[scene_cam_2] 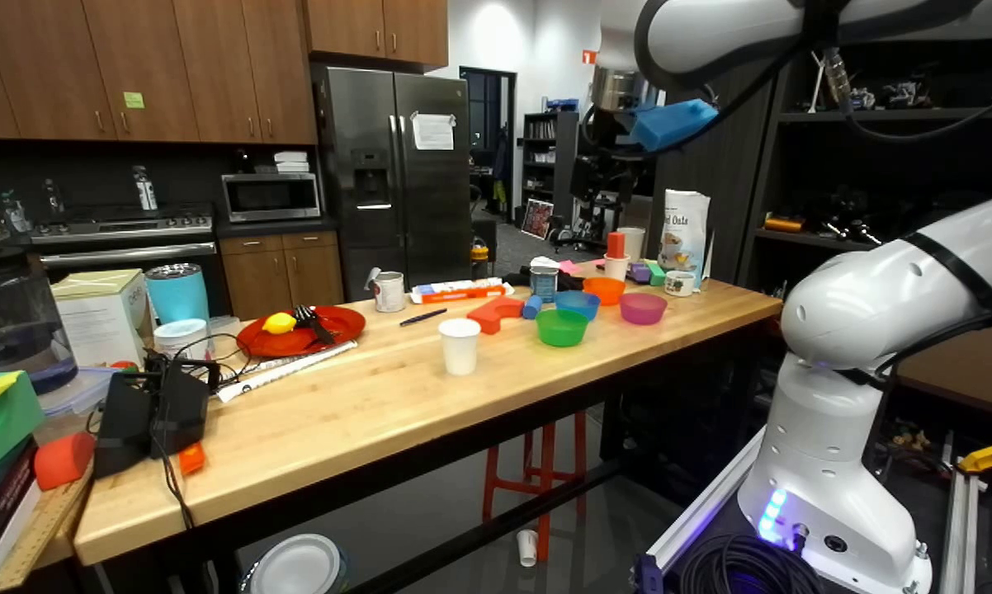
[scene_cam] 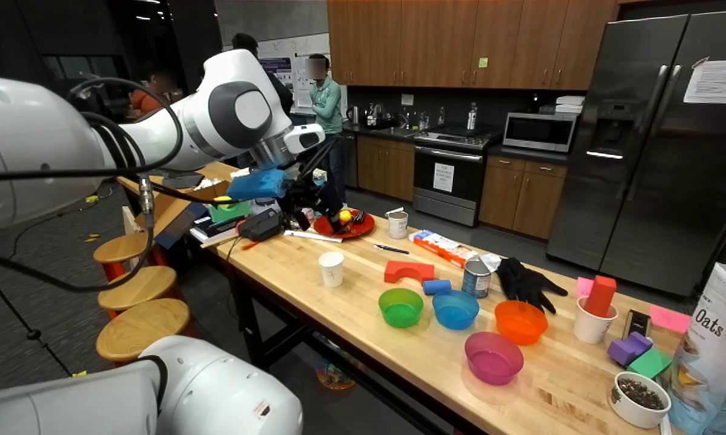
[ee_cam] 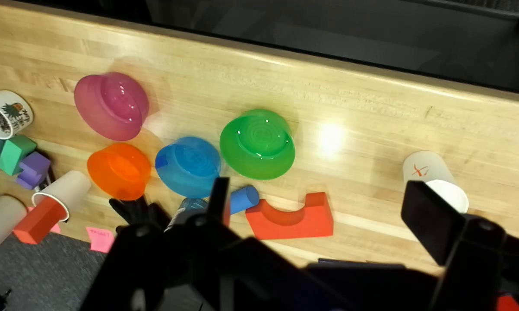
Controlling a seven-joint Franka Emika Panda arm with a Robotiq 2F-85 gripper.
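Note:
My gripper (ee_cam: 322,203) hangs above the wooden table with its fingers wide apart and nothing between them. Below the gap, in the wrist view, lies a red arch block (ee_cam: 294,226), with a blue cylinder (ee_cam: 244,198) at its end, partly behind a finger. A green bowl (ee_cam: 259,147) stands beside them, then a blue bowl (ee_cam: 188,166), an orange bowl (ee_cam: 119,170) and a magenta bowl (ee_cam: 112,106). A white paper cup (ee_cam: 428,168) with a red mark is partly covered by the other finger. In an exterior view the dark gripper (scene_cam: 311,211) is raised over the table.
A red plate (scene_cam_2: 343,323) holds a yellow item and a dark fork. Behind the bowls are a tin can (scene_cam: 476,279), a black glove (scene_cam: 523,284) and a long box (scene_cam: 444,246). A cup with a red block (scene_cam: 600,296) and an oats bag (scene_cam: 707,356) stand at the table's end.

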